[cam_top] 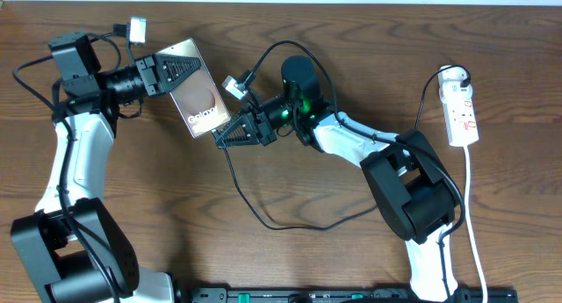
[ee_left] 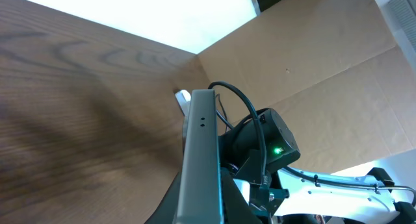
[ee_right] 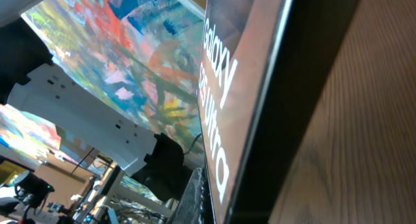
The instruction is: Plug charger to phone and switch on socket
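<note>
My left gripper (cam_top: 180, 73) is shut on the upper end of the phone (cam_top: 202, 97), a glossy bronze slab with white "Galaxy" lettering, and holds it tilted off the table. In the left wrist view the phone (ee_left: 200, 152) shows edge-on between my fingers. My right gripper (cam_top: 219, 136) is shut at the phone's lower end, where the charger (cam_top: 263, 222), a thin black cable, begins. From there the cable loops across the table toward the black plug (cam_top: 460, 75) in the socket (cam_top: 463, 119). The right wrist view has the phone (ee_right: 260, 68) across its middle; the plug tip is hidden.
The white power strip lies at the far right with its white cord (cam_top: 474, 224) running toward the front edge. The right arm's elbow passes over the cable's loop. Black camera leads arc above both wrists. A black rail (cam_top: 351, 296) lines the front edge.
</note>
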Action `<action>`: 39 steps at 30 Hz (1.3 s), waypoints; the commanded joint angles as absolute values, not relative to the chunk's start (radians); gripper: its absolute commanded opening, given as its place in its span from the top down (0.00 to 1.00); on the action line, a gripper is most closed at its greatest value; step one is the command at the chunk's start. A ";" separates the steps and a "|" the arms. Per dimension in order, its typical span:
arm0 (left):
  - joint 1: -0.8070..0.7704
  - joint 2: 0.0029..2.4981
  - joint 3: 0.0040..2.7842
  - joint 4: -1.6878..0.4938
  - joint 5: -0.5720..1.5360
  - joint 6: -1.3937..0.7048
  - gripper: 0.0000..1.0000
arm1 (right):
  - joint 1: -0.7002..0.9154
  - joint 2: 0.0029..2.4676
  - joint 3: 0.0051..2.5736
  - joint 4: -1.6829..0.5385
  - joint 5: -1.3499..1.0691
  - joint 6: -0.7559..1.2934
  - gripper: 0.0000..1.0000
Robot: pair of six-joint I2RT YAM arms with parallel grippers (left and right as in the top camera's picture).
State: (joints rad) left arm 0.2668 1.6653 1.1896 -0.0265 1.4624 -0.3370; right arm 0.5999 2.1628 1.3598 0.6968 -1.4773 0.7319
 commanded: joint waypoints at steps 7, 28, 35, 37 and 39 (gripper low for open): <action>0.249 1.657 1.180 -0.047 1.536 -0.280 0.93 | 0.577 2.147 1.398 0.722 -1.238 0.781 0.99; 0.249 1.657 1.180 -0.049 1.537 -0.281 0.92 | 0.573 2.147 1.398 0.723 -1.151 0.815 0.99; 0.250 1.657 1.180 -0.048 1.536 -0.281 0.93 | 0.573 2.147 1.398 0.723 -1.151 0.815 0.93; 0.250 1.657 1.180 -0.048 1.536 -0.281 0.93 | 0.573 2.147 1.398 0.723 -1.156 0.815 0.75; 0.250 1.657 1.180 -0.048 1.533 -0.281 0.93 | 0.573 2.147 1.398 0.722 -1.159 0.815 0.50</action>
